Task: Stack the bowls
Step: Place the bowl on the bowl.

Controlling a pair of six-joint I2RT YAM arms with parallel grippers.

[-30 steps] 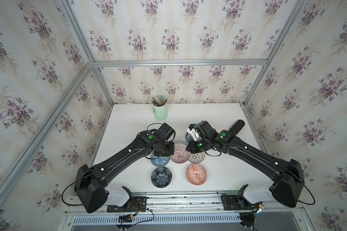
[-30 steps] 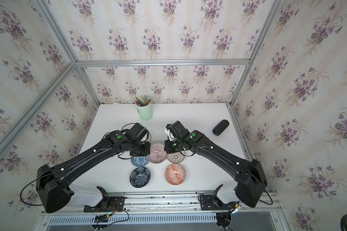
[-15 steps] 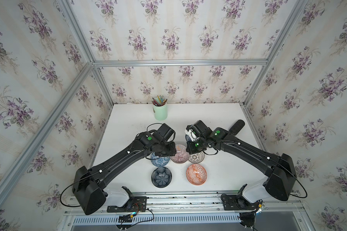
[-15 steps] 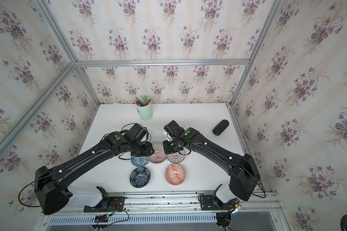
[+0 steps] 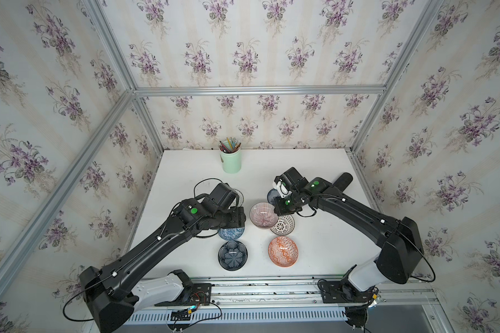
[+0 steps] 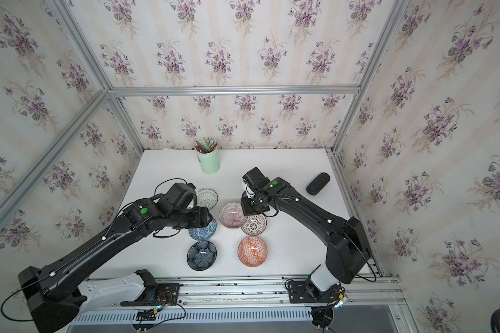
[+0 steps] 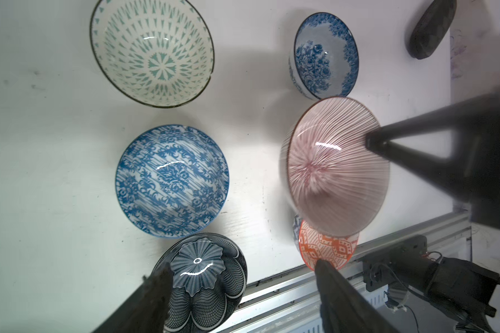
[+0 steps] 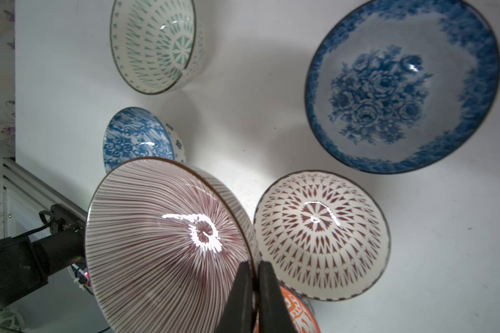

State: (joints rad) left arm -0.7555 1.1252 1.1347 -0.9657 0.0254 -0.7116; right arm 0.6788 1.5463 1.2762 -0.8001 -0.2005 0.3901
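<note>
One pink-lined bowl, rim clenched by right end effector; left end effector splayed

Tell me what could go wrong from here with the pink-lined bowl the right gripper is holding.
1. The right gripper pinches only one spot on the rim of the pink-lined bowl, which hangs tilted; the glazed rim may slip or swing.
2. The bowl hangs right next to the dotted bowl; a drop or a low pass could chip both.
3. The open left gripper sits close by; the arms might clash.
</note>
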